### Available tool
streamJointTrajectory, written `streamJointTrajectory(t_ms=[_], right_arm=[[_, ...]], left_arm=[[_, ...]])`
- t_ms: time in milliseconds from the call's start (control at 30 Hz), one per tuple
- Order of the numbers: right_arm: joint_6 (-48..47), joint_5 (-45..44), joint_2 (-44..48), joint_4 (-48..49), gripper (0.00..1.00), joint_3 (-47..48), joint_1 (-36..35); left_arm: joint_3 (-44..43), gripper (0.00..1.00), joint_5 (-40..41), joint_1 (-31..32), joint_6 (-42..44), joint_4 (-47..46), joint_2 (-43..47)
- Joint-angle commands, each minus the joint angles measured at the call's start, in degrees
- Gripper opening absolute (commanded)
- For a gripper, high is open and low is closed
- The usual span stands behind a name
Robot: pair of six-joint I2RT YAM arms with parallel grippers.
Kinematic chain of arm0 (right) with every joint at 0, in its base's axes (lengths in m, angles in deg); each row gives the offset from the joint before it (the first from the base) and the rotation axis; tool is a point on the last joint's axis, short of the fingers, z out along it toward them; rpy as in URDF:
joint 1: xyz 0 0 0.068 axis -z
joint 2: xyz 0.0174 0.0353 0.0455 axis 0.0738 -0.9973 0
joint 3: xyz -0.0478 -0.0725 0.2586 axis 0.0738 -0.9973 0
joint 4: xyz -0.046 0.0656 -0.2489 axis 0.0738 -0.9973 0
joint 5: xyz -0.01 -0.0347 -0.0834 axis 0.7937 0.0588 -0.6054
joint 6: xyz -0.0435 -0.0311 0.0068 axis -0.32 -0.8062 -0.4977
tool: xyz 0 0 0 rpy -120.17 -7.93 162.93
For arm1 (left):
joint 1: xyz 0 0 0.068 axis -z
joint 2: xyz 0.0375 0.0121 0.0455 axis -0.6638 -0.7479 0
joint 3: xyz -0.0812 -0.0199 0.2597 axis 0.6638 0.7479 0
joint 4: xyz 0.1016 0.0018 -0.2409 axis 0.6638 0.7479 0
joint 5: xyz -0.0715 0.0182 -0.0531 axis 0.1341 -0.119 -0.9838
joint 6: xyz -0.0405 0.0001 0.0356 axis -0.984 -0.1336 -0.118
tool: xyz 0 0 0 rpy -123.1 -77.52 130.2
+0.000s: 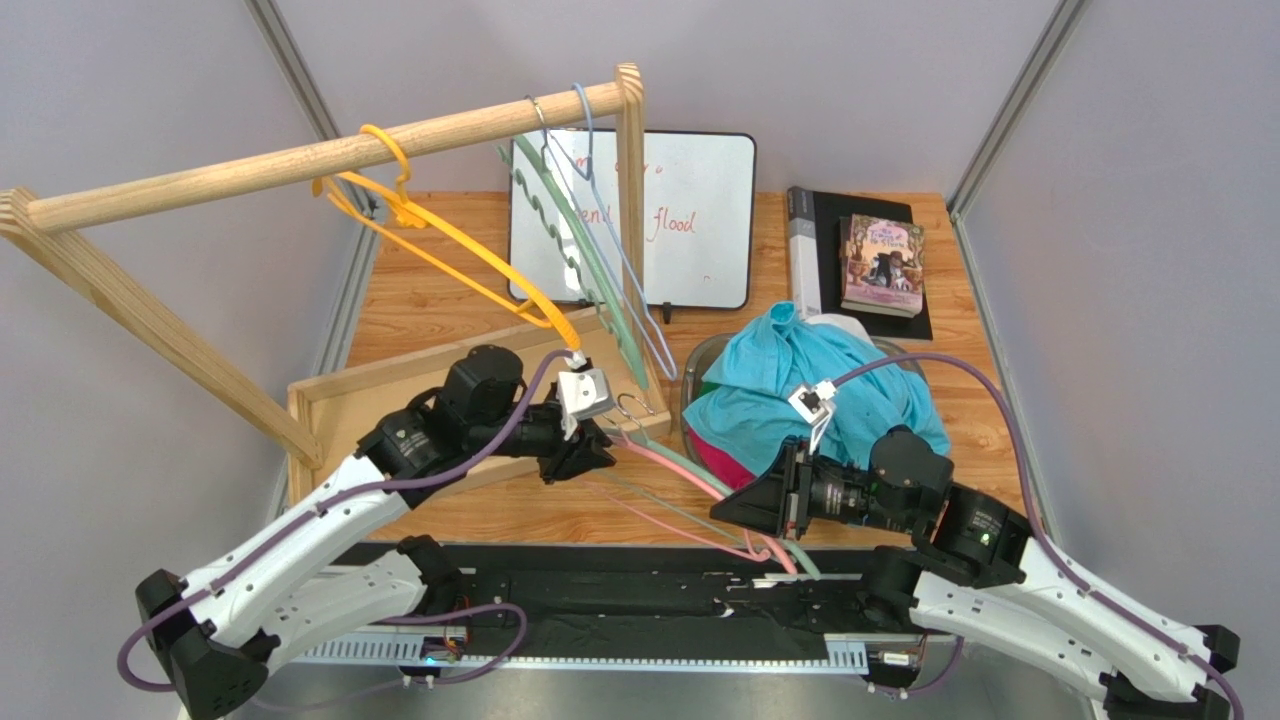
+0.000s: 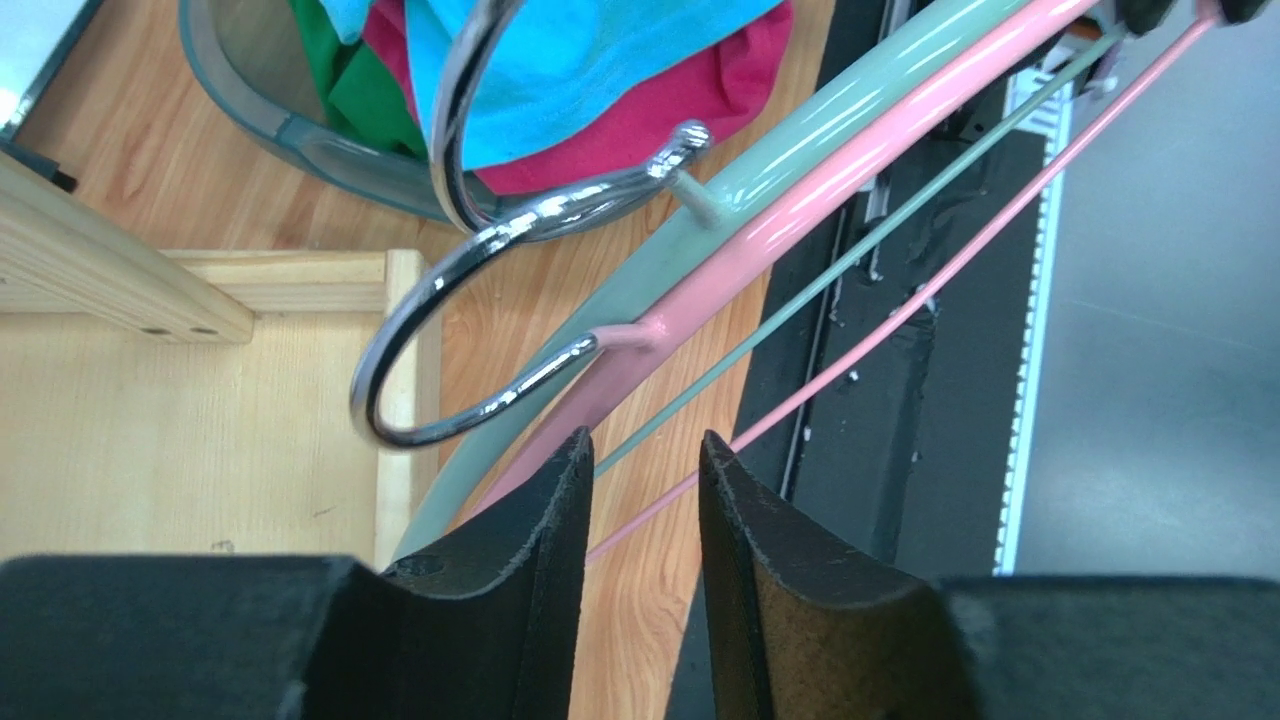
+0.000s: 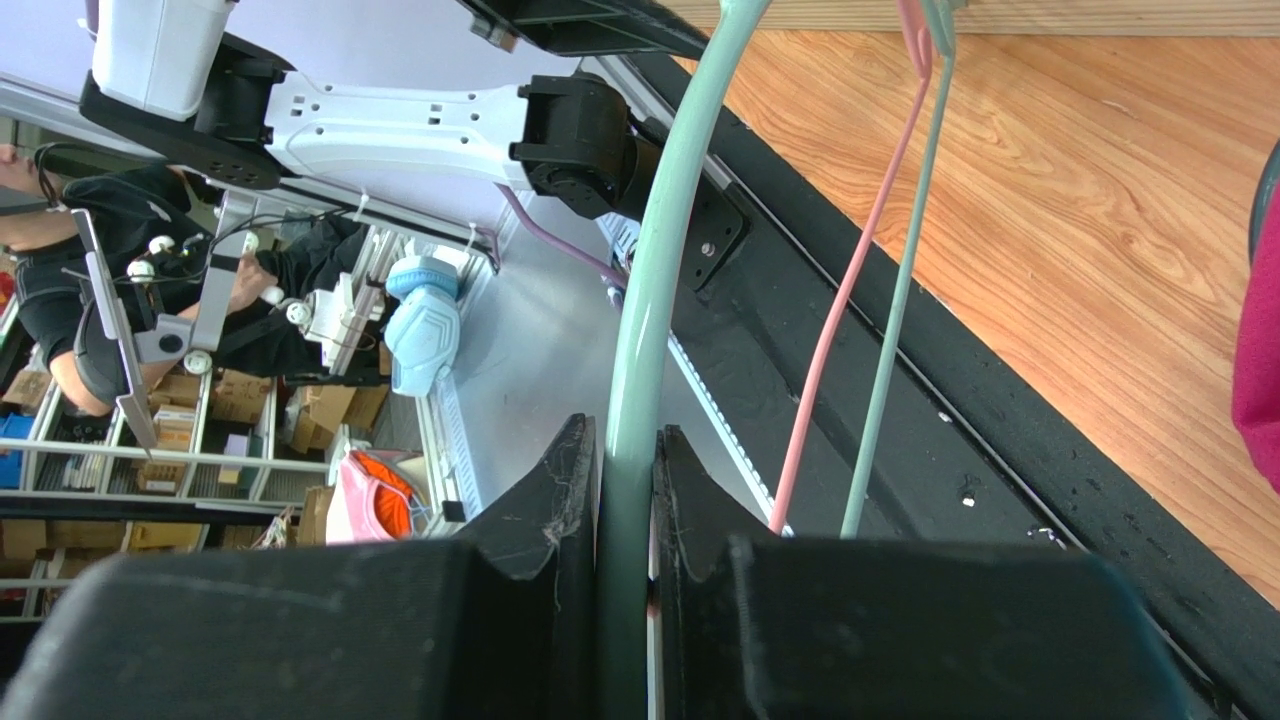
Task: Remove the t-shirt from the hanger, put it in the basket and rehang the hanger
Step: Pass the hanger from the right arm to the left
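The teal t-shirt [image 1: 819, 383] lies bunched on red and green clothes in a clear grey bowl [image 1: 694, 375], off any hanger; it also shows in the left wrist view [image 2: 601, 60]. A green hanger [image 2: 842, 108] and a pink hanger [image 2: 842, 183] are held bare, together above the table, chrome hooks [image 2: 451, 270] toward the left arm. My left gripper [image 1: 579, 450] [image 2: 643, 443] hovers open just beside the hooks, the pink hanger's thin bar showing below its gap. My right gripper [image 1: 739, 510] [image 3: 624, 435] is shut on the green hanger's arm [image 3: 661, 225], a sliver of pink beside it.
A wooden rack [image 1: 301, 158] carries an orange hanger [image 1: 451, 248] and pale green and blue hangers [image 1: 601, 270]. Its wooden base frame [image 1: 376, 393] lies by the left arm. A whiteboard [image 1: 699, 195] and a book [image 1: 882, 263] rest at the back. A black strip [image 1: 631, 600] runs along the near edge.
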Motion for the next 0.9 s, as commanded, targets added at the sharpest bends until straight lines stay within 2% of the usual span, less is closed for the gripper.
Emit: streamJointTrajectory(t_ms=[0,67,100,167,233,267,533,600,867], right_arm=[[-1.01,-0.2,0.45,7.04,0.0,1.28,-0.1],[-1.79,0.85,0.89,7.12,0.0,1.45,-0.1],[-1.97,1.12,1.06,6.6,0.0,1.54,-0.02],[-2.76,1.47,1.24,6.24,0.0,2.07,-0.1],[-3.11,1.82,1.07,5.98,0.0,2.25,-0.1],[-3.55,2.09,0.98,5.89,0.0,2.42,-0.19],[-4.34,2.27,-0.52,5.72,0.0,3.21,-0.1],[-4.34,2.27,-0.43,5.8,0.0,3.3,-0.1],[-4.43,2.44,-0.43,5.54,0.0,3.56,-0.1]], left_arm=[[-1.49,0.4,-3.29,0.05,-2.16,-1.21,5.14],[-1.76,0.44,-2.25,0.05,-3.39,-0.93,7.34],[-2.02,0.54,-1.37,0.05,-3.74,-0.76,7.87],[-2.72,0.56,1.26,0.05,-4.71,-0.67,9.01],[-3.86,0.66,3.12,0.05,-5.76,-0.67,9.11],[-3.95,0.79,4.43,0.05,-7.42,-1.45,9.02],[-6.5,0.85,11.21,-0.04,-9.73,-3.39,3.4],[-6.68,0.94,11.29,-0.04,-9.2,-3.75,2.43],[-7.82,0.95,15.95,-0.75,-12.0,-1.9,2.42]])
